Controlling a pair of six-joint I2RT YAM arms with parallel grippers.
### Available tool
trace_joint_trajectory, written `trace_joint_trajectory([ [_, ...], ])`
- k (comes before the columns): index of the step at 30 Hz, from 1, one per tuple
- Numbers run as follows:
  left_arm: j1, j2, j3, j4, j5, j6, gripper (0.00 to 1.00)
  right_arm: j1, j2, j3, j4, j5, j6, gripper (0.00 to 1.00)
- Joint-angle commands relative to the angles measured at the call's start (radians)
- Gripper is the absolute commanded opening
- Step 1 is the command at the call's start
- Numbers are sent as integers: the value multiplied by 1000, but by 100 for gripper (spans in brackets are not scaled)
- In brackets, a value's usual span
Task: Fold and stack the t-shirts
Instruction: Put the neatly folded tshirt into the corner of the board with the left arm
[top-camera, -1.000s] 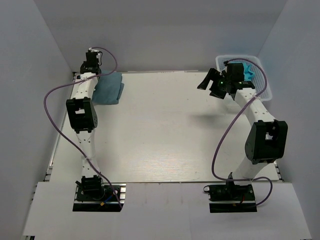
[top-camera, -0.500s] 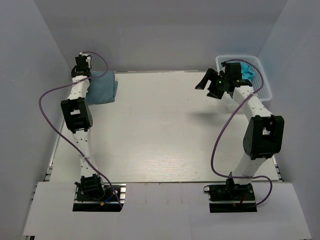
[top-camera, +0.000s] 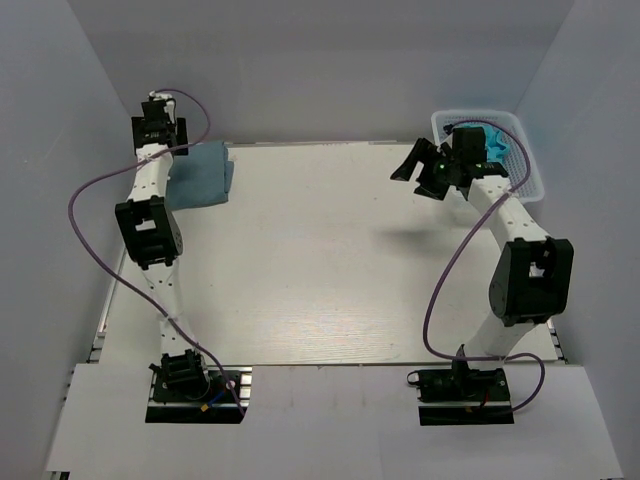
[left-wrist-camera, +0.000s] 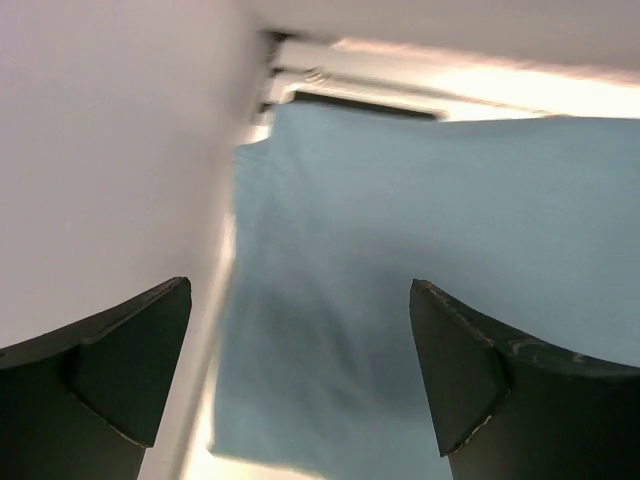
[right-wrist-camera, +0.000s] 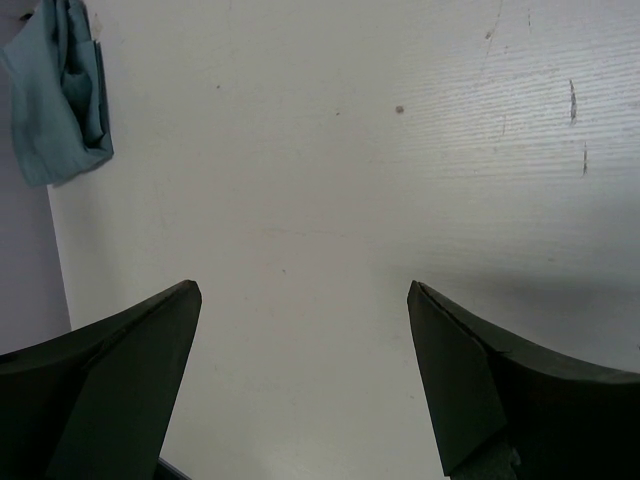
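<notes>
The folded slate-blue t-shirt (top-camera: 203, 176) lies flat at the far left corner of the desk (top-camera: 320, 260), with its left part close to the left edge and partly covered by the left arm in the top view. The left gripper (left-wrist-camera: 300, 290) hangs over this corner, above the far left part of the shirt. Its two dark fingers (left-wrist-camera: 120, 370) stand wide apart and hold nothing. In the left wrist view the blue cloth fills the space under and between them, and the picture is a little blurred, so I cannot tell if the fingertips touch the cloth. The white side wall is just beside the left finger. The right gripper (right-wrist-camera: 303, 290) is above the far right part of the desk, near the far edge, and it points toward the left side. Its fingers (right-wrist-camera: 480, 380) are also spread wide, with only bare desk surface under them. In the right wrist view the shirt shows small in the upper left corner, well apart from this gripper. A white basket (top-camera: 528, 158) stands in the far right corner of the desk, beside the right arm, and a bright teal cloth (top-camera: 497, 148) lies bunched inside it. If this cloth is a shirt, I cannot tell.
</notes>
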Motion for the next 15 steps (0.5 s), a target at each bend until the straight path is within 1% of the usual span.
trace_joint_trajectory([
  [1, -22, -239, 67, -127, 166, -173, 100, -2, -146, -40, 40, -18, -19, 90],
  [2, -22, -273, 55, -164, 225, -213, 100, -4, -160, -90, 43, -15, -24, 90],
  [3, -45, -309, -3, -192, 344, -283, 100, -4, -177, -109, 48, -7, -27, 90],
  [4, -60, -402, -60, -204, 389, -327, 100, -4, -236, -127, 53, 0, -25, 90],
  [5, -79, -458, -132, -191, 420, -374, 100, -2, -262, -203, 66, 14, -25, 90],
  [6, -126, -516, -313, -160, 478, -441, 100, -2, -282, -233, 74, 16, -32, 90],
  [7, -158, -576, -414, -121, 478, -474, 100, -4, -349, -315, 86, 22, -35, 90],
  [8, -193, -695, -510, -40, 449, -502, 100, -2, -373, -336, 92, 23, -36, 90],
  [9, -273, -750, -678, -4, 440, -547, 100, -4, -417, -379, 92, 49, -45, 90],
  [11, -359, -836, -801, 18, 431, -572, 100, -4, -483, -451, 88, 66, -50, 90],
  [12, -399, -912, -904, 29, 452, -572, 100, -4, -505, -477, 89, 65, -61, 90],
  [13, -457, -954, -959, 29, 452, -595, 100, -5, -567, -553, 88, 62, -62, 90],
  [14, -480, -1000, -1070, 48, 463, -608, 100, -4, -591, -581, 91, 57, -74, 90],
  [15, -496, -1102, -1126, 59, 463, -621, 100, -7, -629, -606, 94, 36, -78, 90],
])
